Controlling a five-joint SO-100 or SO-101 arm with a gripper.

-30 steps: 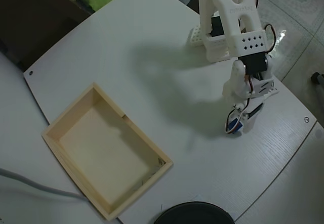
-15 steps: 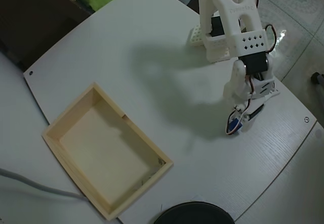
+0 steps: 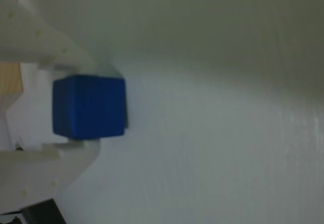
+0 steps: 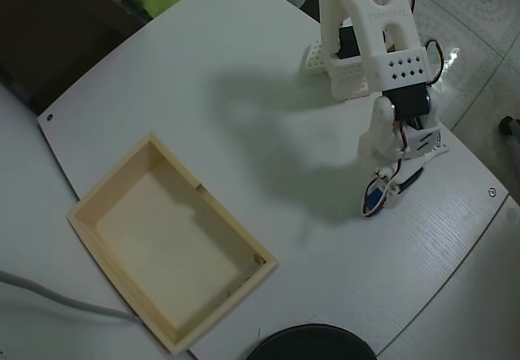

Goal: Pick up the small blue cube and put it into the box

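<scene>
The small blue cube (image 3: 88, 106) is seen pinched in the claw (image 3: 76, 105) low over the bench (image 4: 244, 92), well apart from the box (image 4: 97, 238), so it could be dropped if the thin grip slips in transit.

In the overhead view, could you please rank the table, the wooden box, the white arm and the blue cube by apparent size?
1. table
2. wooden box
3. white arm, raised nearer the camera, so unsure
4. blue cube, mostly hidden in the gripper
</scene>
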